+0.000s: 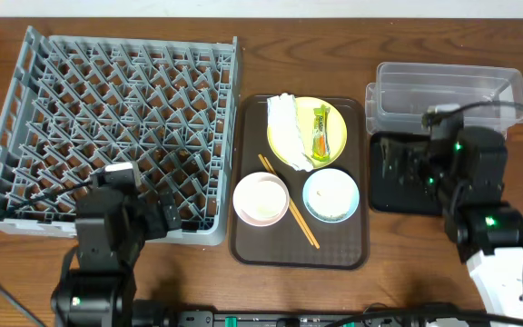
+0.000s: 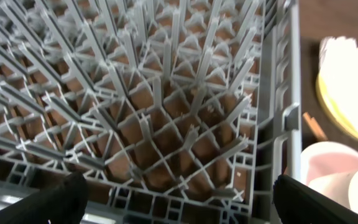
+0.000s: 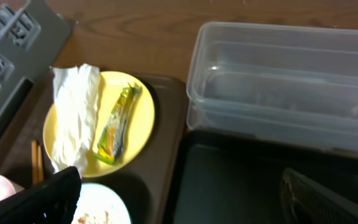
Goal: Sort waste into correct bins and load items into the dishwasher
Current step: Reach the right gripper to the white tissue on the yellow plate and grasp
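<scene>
The grey dish rack (image 1: 107, 118) stands at the left. The yellow plate (image 1: 336, 136) on the brown tray holds the white napkin (image 1: 287, 127) and the green-and-yellow wrapper (image 1: 320, 130). Below it are the white bowl (image 1: 261, 198), the light blue bowl (image 1: 330, 194) with whitish scraps, and the chopsticks (image 1: 291, 216) between them. No separate cup shows. The clear tub (image 1: 448, 91) and the black tray (image 1: 398, 177) are at the right. My left gripper (image 2: 179, 202) is open and empty over the rack's near right corner. My right gripper (image 3: 191, 199) is open and empty over the black tray (image 3: 241, 180).
The brown serving tray (image 1: 300, 250) lies between the rack and the bins. The right wrist view shows the plate (image 3: 145, 115), the napkin (image 3: 73, 112), the wrapper (image 3: 118, 124) and the clear tub (image 3: 278, 81). Cables trail by both arms.
</scene>
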